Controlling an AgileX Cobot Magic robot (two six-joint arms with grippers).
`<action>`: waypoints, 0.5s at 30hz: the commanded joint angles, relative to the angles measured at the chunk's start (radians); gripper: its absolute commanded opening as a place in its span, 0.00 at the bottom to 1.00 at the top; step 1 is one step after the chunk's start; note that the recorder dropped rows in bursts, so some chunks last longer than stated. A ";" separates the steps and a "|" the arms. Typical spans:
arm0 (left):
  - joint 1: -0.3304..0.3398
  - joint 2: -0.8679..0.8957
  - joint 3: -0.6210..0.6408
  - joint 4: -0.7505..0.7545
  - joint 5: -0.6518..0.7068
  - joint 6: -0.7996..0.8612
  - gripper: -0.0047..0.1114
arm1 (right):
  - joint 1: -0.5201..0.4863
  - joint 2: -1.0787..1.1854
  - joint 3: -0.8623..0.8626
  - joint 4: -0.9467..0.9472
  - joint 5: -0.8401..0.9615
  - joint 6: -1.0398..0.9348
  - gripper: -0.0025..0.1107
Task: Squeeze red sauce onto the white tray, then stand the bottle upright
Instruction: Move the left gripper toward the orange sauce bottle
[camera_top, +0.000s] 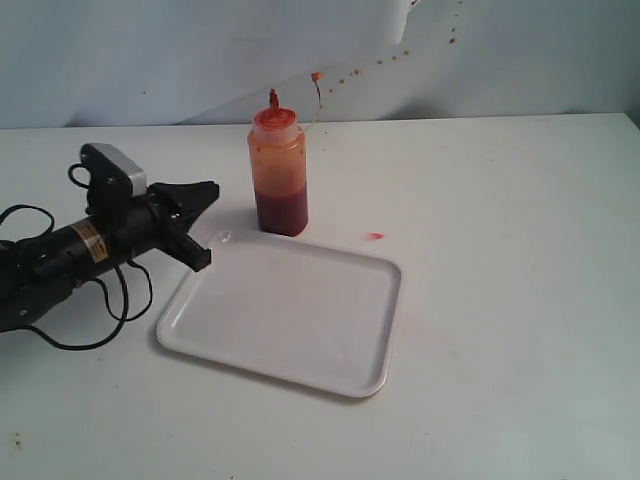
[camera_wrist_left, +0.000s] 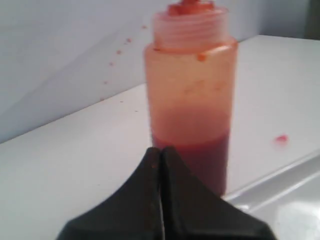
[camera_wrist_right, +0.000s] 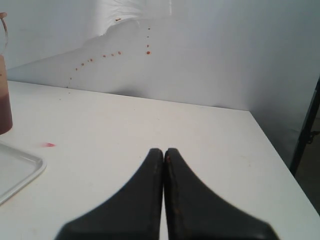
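Tray (camera_top: 300, 320), white and sauceless, lies nearest on the worktop (camera_top: 500, 300); by its far-left corner the left fingers (camera_wrist_left: 135, 210) are pressed shut, empty. Just right of them the bottle (camera_top: 277, 170) stands upright, long axis vertical, well apart from the equally shut right fingers (camera_wrist_right: 145, 200).

The white tray (camera_top: 290, 310) lies flat on the counter (camera_top: 500, 300), near its middle. The bottle (camera_top: 278, 170) stands upright on the counter at the tray's 12 o'clock, just beside the far rim. A small smear (camera_top: 376, 236) sits on the counter at the bottle's 3 o'clock, beyond the tray's far right corner. The left claw (camera_top: 208, 190) hangs at the bottle's 9 o'clock, by the tray's far left corner, apart from the bottle. A wall (camera_top: 500, 60) rises behind the counter.
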 joint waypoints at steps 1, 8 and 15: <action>0.002 0.058 -0.081 0.188 0.042 -0.013 0.04 | 0.002 -0.003 0.003 -0.007 -0.002 -0.006 0.02; 0.002 0.091 -0.106 0.209 0.072 -0.009 0.04 | 0.002 -0.003 0.003 -0.007 -0.002 -0.006 0.02; 0.002 0.091 -0.106 0.208 0.068 -0.009 0.04 | 0.002 -0.003 0.003 -0.007 -0.002 -0.006 0.02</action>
